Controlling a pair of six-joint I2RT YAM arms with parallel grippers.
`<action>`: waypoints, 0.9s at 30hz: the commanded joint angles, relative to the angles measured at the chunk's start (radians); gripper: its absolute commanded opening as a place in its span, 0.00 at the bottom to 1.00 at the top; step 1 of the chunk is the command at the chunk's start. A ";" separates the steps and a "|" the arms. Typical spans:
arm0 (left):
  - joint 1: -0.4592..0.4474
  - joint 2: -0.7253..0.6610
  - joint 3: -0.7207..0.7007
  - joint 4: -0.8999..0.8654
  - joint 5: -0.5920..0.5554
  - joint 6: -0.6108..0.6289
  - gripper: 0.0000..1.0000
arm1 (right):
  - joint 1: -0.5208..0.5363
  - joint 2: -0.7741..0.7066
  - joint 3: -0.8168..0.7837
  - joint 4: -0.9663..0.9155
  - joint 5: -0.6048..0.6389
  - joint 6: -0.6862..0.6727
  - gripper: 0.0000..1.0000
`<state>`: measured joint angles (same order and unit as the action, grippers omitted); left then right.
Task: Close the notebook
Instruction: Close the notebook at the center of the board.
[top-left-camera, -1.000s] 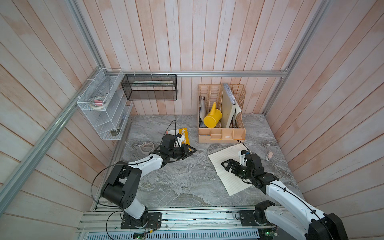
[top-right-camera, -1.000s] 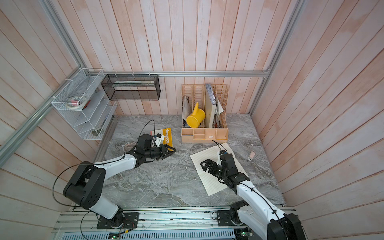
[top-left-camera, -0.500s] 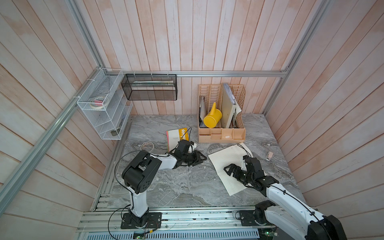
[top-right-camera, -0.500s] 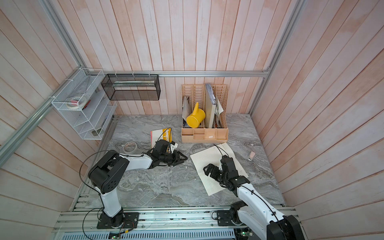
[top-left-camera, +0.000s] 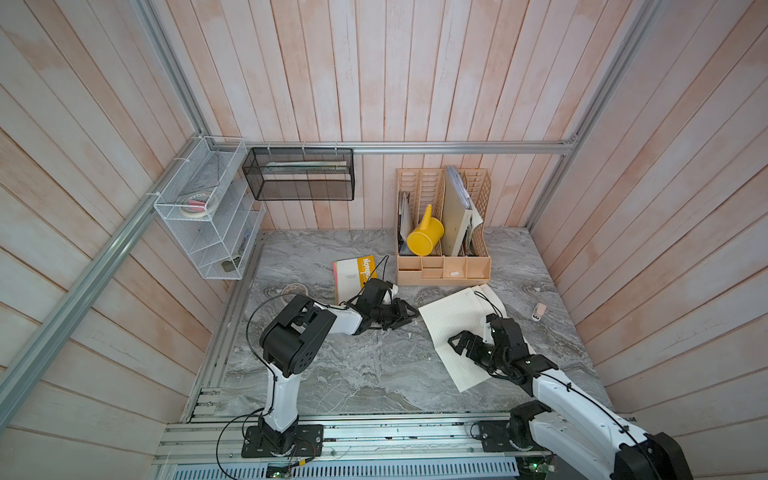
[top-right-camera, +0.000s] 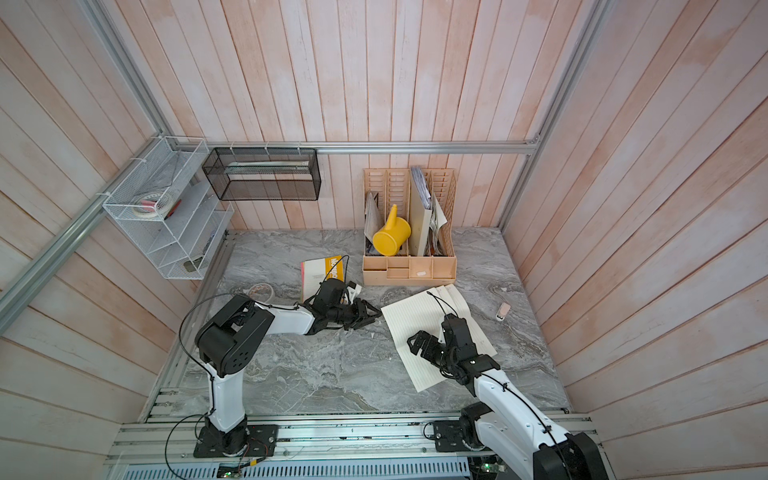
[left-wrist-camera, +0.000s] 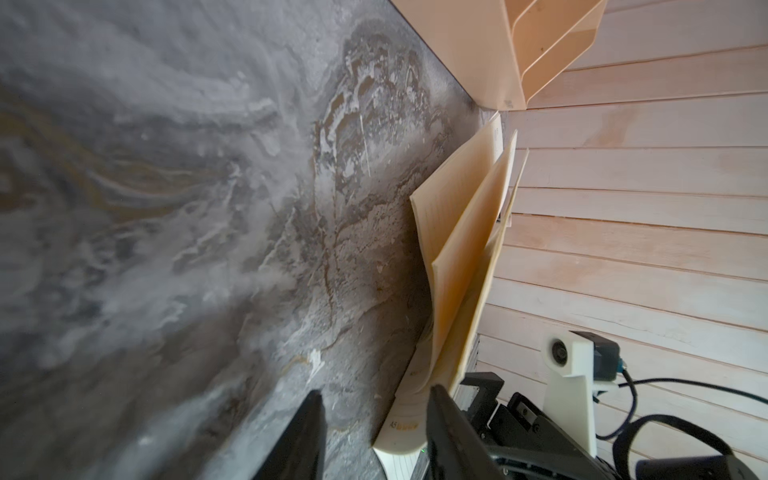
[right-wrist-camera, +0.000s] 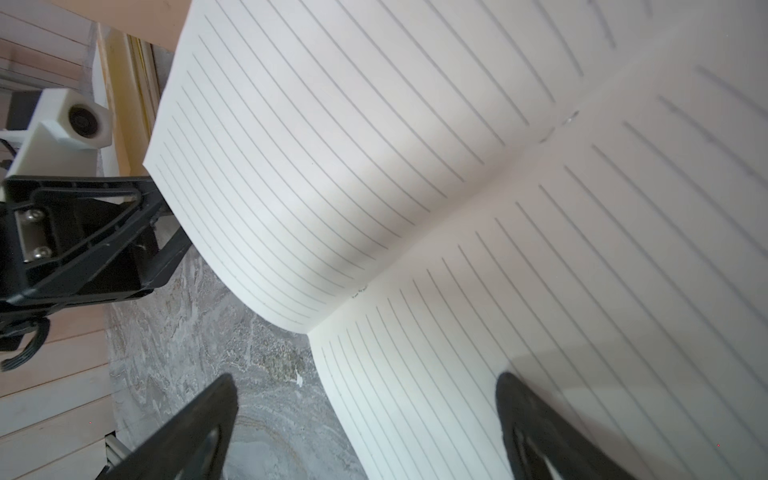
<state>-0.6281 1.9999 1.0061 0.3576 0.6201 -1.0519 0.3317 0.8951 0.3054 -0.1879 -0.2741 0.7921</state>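
The notebook lies open on the marble table, lined cream pages up. Its left-hand leaves stand lifted and curved. My left gripper is open at the notebook's left edge, low over the table, with the cover's corner between its fingers but not clamped. My right gripper is open over the notebook's left edge, one finger above the right-hand page, the other above bare table. Nothing is held.
A yellow-and-white booklet lies behind the left arm, a tape roll beside it. A beige desk organiser with a yellow watering can stands at the back. A small pink eraser lies right of the notebook.
The left arm has swung right, from the yellow booklet to the notebook's left edge. The right gripper has shifted a little toward the table's front, still over the notebook.
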 joint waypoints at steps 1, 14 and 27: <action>-0.015 0.017 0.034 0.046 -0.010 -0.018 0.43 | -0.006 -0.010 -0.020 -0.019 -0.011 -0.004 0.98; -0.028 -0.122 -0.053 0.003 -0.025 -0.022 0.43 | -0.008 0.001 -0.029 -0.002 -0.022 -0.004 0.98; -0.043 -0.094 -0.036 0.027 -0.028 -0.037 0.43 | -0.007 0.009 -0.022 0.001 -0.033 -0.010 0.98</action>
<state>-0.6643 1.8717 0.9417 0.3676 0.5945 -1.0782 0.3264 0.9020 0.2905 -0.1684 -0.2943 0.7914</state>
